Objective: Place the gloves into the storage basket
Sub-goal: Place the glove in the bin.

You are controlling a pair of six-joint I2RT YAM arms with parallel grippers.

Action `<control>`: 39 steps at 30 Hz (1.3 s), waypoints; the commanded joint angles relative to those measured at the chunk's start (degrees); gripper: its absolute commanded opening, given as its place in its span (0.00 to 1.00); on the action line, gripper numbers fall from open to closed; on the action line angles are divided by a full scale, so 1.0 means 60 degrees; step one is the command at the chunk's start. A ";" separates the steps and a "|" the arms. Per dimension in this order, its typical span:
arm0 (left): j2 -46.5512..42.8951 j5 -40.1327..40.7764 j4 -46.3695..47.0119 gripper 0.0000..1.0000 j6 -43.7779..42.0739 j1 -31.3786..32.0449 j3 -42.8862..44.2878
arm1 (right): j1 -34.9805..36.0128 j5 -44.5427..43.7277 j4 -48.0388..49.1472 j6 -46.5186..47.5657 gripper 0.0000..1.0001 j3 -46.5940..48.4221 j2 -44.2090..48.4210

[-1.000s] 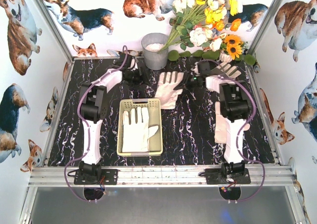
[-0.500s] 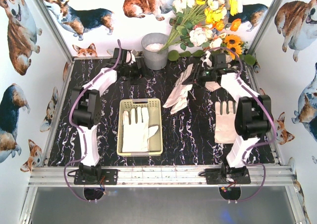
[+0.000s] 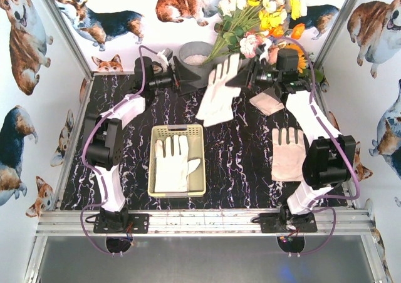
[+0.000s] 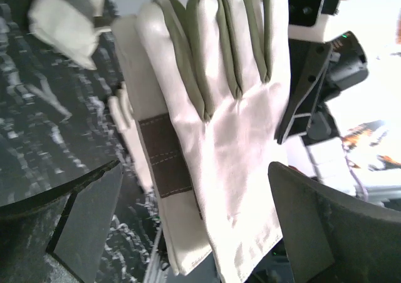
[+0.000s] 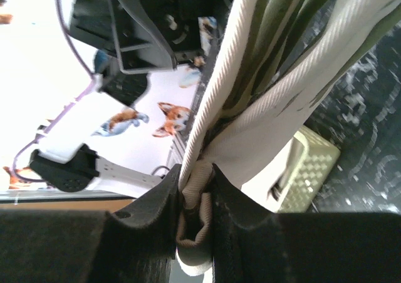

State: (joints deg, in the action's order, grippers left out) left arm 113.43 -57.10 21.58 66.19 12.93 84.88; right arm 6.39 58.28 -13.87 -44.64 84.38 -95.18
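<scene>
Up at the far end of the table, the right gripper (image 3: pixel 244 81) holds one glove (image 3: pixel 219 95) clear of the marble top. Its jaws are clenched on a fold of the glove's edge; the right wrist view shows the pinch plainly, though I can't tell whether that fold is cuff or palm. The glove hangs with its fingers pointing up and away and its cuff drooping toward the near side. The left gripper (image 3: pixel 185 76) faces it from just beside the grey bucket (image 3: pixel 202 75), its jaws spread wide and grasping nothing, the glove's pale palm filling its camera. The storage basket (image 3: pixel 152 164) sits below and nearer, toward the left arm's side, its long axis running near to far, roughly in line with the hanging glove. So the carry looks like a pull back toward the bases and a little leftward. A second glove (image 3: pixel 172 164) already lies flat in the basket. A third (image 3: pixel 287 153) lies on the table by the right arm, well apart from the basket. A pale scrap (image 3: pixel 268 102) under the right arm may be a fourth, but the arm covers too much of it to say.
</scene>
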 commanded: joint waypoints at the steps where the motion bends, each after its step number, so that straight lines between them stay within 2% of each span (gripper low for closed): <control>1: -0.0277 -0.1020 0.3760 0.94 0.2912 0.0168 -0.0168 | 0.0180 0.0776 0.3701 -0.2194 0.00 0.0938 0.0102; 5: -0.0283 -0.1248 0.3903 0.95 0.3108 0.0388 -0.0023 | 0.0330 0.0807 0.5767 -0.3699 0.00 0.1229 -0.0268; 7: -0.0279 -0.1270 0.4000 0.95 0.3223 0.0469 0.0034 | 0.0403 0.0877 0.6263 -0.4154 0.00 0.1436 -0.0454; 10: -0.0226 -0.1297 0.4746 0.96 0.3840 0.0571 0.0118 | 0.0527 0.1007 0.6056 -0.4083 0.00 0.1766 -0.0623; 14: -0.0007 -0.1145 0.6852 0.95 0.5520 0.0642 0.0204 | 0.0542 0.0969 0.5429 -0.3528 0.00 0.1743 -0.0617; 17: -0.0068 -0.1069 0.6931 0.91 0.5533 0.0658 0.0185 | 0.0546 0.0909 0.5018 -0.3162 0.00 0.1625 -0.0566; 22: -0.0426 -0.1008 0.5580 0.75 0.4327 0.0658 0.0096 | 0.0546 0.0809 0.4282 -0.2571 0.00 0.1467 -0.0471; 30: -0.0941 -0.0467 0.2092 0.34 0.1577 0.0632 0.0248 | 0.0546 0.0544 0.2769 -0.1422 0.00 0.1337 -0.0280; 36: -0.1239 -0.0080 0.1718 0.20 0.1223 0.0495 -0.0139 | 0.0546 0.0090 0.1446 -0.0458 0.00 0.1202 -0.0124; 39: -0.1428 0.0078 0.0946 0.11 0.0658 0.0479 -0.0142 | 0.0546 -0.0163 0.0762 -0.0040 0.00 0.1226 -0.0051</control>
State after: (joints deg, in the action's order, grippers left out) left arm 108.38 -58.81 32.08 75.66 16.14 84.05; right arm 9.61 59.51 -3.70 -50.17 91.57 -99.04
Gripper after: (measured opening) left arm 0.162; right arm 0.211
